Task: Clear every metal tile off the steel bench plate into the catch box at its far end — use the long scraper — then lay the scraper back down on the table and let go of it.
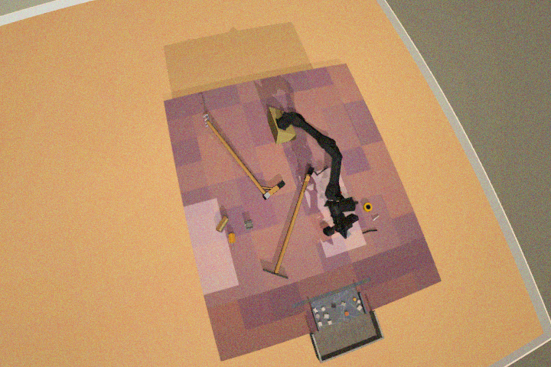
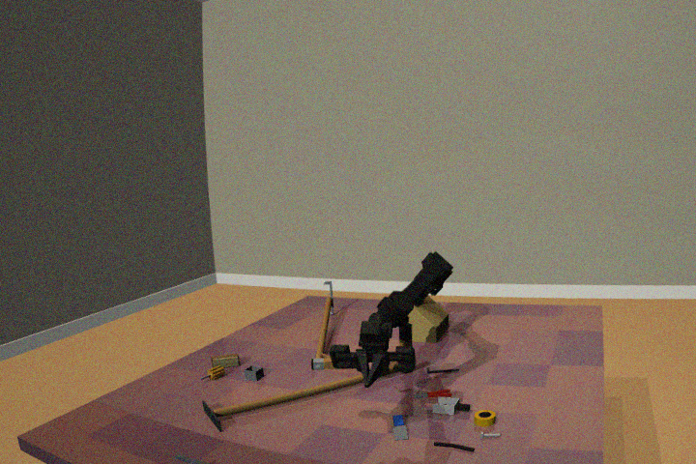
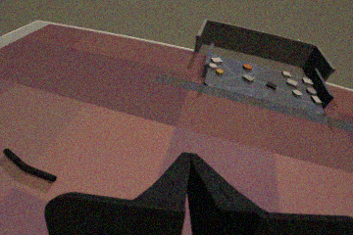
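The long scraper [image 1: 292, 221] [image 2: 288, 397] lies on the table, its wide dark blade towards the plate's end and its wooden handle running back. My gripper [image 1: 344, 236] [image 2: 367, 383] [image 3: 187, 159] is shut and empty, in the air to the side of the scraper. The fingertips touch each other. The blue-grey steel plate [image 1: 334, 316] [image 3: 238, 90] at the table's edge bears several scattered tiles, mostly white, such as a white tile [image 1: 320, 323] and an orange tile [image 1: 347, 313] [image 3: 247, 67]. The catch box [image 1: 347, 336] [image 3: 258, 39] stands at its far end; no tiles show in it.
A second long tool [image 1: 237, 157] [image 2: 324, 328] lies farther back. Near the arm lie a yellow tape roll [image 1: 367, 206] [image 2: 484, 419], a black bent rod [image 1: 370, 231] [image 2: 453, 446] [image 3: 29, 168] and a red-handled tool [image 2: 439, 392]. A grey box [image 1: 248, 224] [image 2: 253, 373] lies to the side of the scraper.
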Available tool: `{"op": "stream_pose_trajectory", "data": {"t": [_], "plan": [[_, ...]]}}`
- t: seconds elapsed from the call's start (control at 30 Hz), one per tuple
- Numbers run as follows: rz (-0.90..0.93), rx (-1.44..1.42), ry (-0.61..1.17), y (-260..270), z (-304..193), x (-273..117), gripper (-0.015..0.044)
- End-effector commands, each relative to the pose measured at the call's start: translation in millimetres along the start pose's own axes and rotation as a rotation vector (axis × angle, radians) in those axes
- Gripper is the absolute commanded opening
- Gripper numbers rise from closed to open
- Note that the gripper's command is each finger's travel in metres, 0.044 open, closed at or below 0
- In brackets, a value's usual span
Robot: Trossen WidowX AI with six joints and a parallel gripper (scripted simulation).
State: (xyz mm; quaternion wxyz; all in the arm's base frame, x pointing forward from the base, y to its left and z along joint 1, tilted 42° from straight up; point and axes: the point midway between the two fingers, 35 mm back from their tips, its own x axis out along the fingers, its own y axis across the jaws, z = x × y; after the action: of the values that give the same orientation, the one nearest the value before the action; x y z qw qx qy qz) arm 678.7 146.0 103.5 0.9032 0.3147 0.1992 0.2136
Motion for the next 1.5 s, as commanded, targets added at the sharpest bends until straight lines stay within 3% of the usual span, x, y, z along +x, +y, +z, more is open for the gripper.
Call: {"op": "stream_pose_trajectory", "data": {"t": [0.0, 1.47], "plan": [[-0.004, 0.007, -0.003, -2.6, -10.8, 6.6, 0.0], [-0.001, 0.013, -0.005, 0.8, -112.1, 49.7, 0.0]]}}
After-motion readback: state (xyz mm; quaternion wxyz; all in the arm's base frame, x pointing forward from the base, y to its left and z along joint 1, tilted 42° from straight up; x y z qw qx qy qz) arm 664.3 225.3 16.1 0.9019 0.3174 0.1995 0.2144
